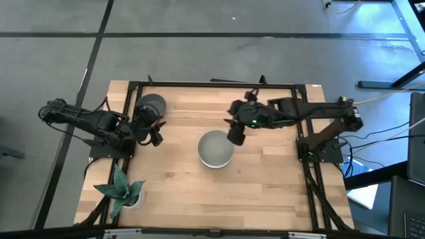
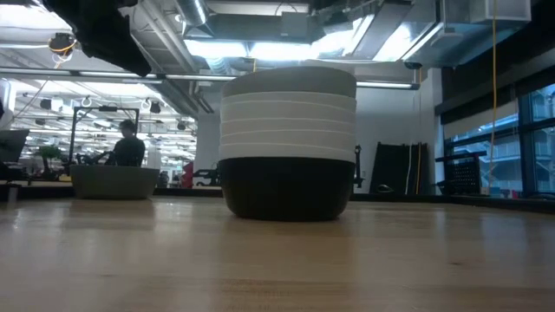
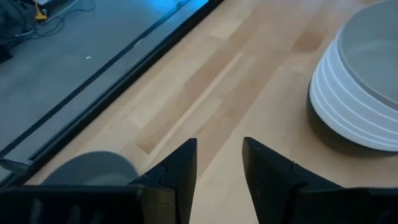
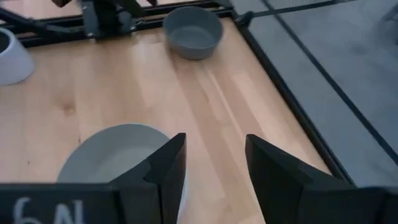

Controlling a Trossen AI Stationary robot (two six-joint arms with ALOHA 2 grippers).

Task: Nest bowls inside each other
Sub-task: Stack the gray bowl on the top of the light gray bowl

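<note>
Right end effector (image 1: 237,136) beside stack (image 1: 215,149), open

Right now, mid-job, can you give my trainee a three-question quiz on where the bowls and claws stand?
1. True or false: the lone grey round bowl is already nested in the stack of round bowls.
2. What colour is the bottom bowl of the stack in the low view? A white, B black, C grey.
3. Fill in: the claw nearest the lone grey bowl is the ___ claw.

Key:
1. False; it sits apart near the table's far left corner.
2. B.
3. Left; it is open beside that bowl, while the right claw is open at the stack's rim.
</note>
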